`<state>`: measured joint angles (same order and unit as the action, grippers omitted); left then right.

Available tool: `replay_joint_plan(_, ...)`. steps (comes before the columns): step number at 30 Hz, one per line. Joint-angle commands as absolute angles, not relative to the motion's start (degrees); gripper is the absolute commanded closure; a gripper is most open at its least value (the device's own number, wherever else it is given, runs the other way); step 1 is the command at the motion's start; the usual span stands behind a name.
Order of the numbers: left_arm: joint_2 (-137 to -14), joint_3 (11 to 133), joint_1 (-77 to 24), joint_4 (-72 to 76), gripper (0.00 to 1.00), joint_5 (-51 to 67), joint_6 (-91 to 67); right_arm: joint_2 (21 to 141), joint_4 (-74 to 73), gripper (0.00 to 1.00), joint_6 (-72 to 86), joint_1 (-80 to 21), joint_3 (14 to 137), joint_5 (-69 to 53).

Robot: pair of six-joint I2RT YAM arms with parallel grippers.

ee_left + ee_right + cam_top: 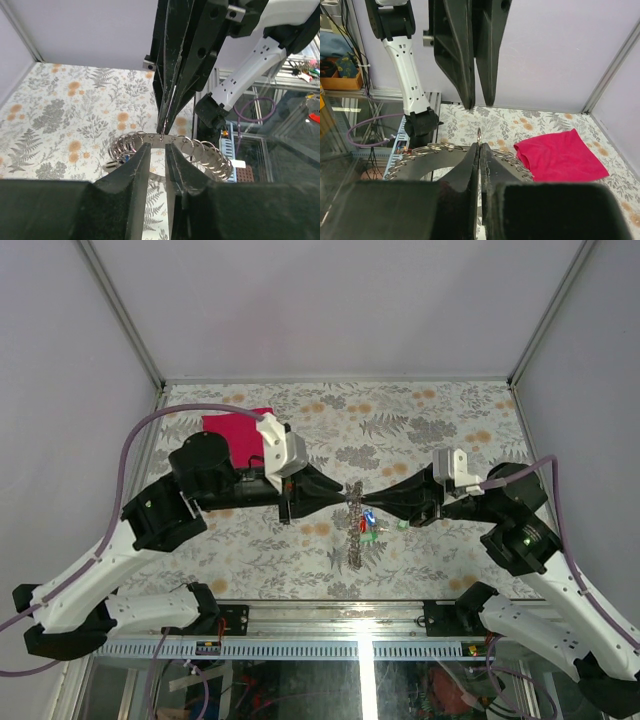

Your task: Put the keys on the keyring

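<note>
A floral desk (440, 420) between pale walls. Over its middle my two arms meet tip to tip at the keyring (210, 155), held on edge. The right tool (480, 147) is clamped on the ring's coiled rim, while the left tool (157, 147) stands narrowly parted, gripping nothing. The keys (368, 524) lie on the desk below the ring. I judge the ring stiff, light and slippery, best pinched across the rim, clear of the keys. A magenta cloth (560, 155) lies toward the far left corner.

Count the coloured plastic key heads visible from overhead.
4, three clustered just right of the grey jagged metal keyring, midway along it: blue key head, red key head, green key head; and another green one further right. Others may be hidden.
</note>
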<state>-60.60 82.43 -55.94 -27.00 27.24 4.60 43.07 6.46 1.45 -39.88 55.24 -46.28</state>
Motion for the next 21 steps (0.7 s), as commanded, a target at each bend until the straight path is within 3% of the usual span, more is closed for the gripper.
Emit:
replay_joint_plan(1,-57.0,79.5,-56.4,-19.8,0.79,23.4,2.6,40.6,11.5,1.0,-1.3,-40.2,54.5,-46.3)
replay_joint_plan(13,-53.6,69.6,-56.4,-17.3,0.61,15.8,-5.8,31.8,20.4,1.0,-19.2,-40.2,42.6,-48.2)
replay_joint_plan(21,-52.7,63.3,-56.3,-16.7,0.56,9.7,-12.1,28.0,15.9,1.0,-33.7,-40.2,40.2,-48.5)
